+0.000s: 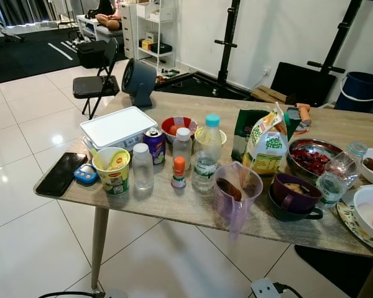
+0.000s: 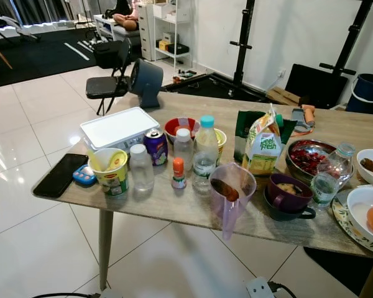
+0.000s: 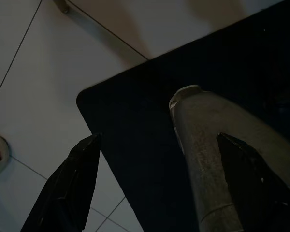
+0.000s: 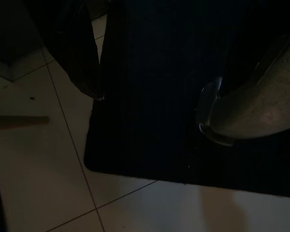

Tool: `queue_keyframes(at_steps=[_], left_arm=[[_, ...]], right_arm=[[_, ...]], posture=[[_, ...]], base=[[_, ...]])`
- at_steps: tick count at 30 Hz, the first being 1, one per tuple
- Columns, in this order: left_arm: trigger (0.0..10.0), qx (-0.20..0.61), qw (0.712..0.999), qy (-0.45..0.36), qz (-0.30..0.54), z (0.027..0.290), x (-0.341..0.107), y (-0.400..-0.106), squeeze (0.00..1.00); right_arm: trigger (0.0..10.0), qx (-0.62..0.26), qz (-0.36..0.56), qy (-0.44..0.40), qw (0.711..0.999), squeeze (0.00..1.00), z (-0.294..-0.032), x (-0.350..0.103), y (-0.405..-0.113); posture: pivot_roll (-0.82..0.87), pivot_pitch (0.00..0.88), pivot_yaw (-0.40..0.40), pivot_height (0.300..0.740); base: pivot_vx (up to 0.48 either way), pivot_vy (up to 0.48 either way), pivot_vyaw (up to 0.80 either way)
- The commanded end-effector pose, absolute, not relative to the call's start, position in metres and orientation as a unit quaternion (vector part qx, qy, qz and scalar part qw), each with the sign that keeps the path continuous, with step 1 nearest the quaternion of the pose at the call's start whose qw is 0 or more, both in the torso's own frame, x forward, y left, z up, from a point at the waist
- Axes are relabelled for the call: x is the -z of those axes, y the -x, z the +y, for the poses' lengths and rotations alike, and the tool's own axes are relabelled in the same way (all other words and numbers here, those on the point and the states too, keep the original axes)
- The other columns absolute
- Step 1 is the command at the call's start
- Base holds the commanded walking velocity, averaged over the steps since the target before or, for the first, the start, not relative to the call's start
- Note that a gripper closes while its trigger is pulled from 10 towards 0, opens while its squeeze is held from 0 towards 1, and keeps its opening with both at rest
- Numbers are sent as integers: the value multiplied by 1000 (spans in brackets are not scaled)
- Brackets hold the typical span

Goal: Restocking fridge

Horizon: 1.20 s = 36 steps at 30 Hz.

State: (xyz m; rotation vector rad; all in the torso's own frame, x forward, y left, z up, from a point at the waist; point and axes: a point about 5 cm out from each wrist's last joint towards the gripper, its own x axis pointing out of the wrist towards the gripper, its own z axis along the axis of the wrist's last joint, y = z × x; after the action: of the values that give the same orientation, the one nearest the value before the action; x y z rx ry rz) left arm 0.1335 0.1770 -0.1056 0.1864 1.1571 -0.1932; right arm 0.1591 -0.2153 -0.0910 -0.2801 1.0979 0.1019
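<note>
Groceries are crowded on a pale wood-grain table (image 1: pixel 174 208). A white lidded plastic box (image 1: pixel 118 127), rigid and bulky, would be gripped by its sides. A clear, blue-capped water bottle (image 1: pixel 206 155), heavy and slippery, would be gripped mid-body. The left hand (image 3: pixel 154 179) is seen open and empty above a dark floor mat (image 3: pixel 145 145); whether the right hand is open or closed cannot be told.

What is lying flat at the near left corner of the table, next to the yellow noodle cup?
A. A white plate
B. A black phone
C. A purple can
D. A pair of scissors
B: a black phone lies flat at the table's near left corner, just left of the yellow noodle cup.
</note>
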Motion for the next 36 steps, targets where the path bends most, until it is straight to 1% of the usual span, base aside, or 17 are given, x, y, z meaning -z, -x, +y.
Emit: queue_keyframes(at_steps=[1,5,14,19,27,36], left_arm=[[10000,93,818,-78,562,172,110,-123,0],[10000,86,822,-75,558,173,109,-126,0],[10000,84,818,-77,564,173,110,-121,0],[10000,81,815,-77,568,174,111,-118,0],[10000,83,819,-73,563,175,109,-124,0],[10000,90,814,-82,569,176,109,-123,0]], right_arm=[[10000,-46,520,132,843,0,-218,90,-161],[10000,-58,525,145,837,0,-217,90,-161],[10000,-64,523,148,837,0,-212,90,-164],[10000,-60,524,146,837,0,-214,90,-162],[10000,-60,530,145,833,0,-213,92,-157],[10000,-60,529,143,835,0,-212,92,-158]], posture=[[22,0,-45,740],[33,0,-52,740],[26,0,-49,740],[24,0,-49,740],[18,0,-39,740],[7,0,-27,740]], base=[[0,0,0],[0,0,-103],[0,0,-799],[0,0,0],[0,0,0],[0,-405,0]])
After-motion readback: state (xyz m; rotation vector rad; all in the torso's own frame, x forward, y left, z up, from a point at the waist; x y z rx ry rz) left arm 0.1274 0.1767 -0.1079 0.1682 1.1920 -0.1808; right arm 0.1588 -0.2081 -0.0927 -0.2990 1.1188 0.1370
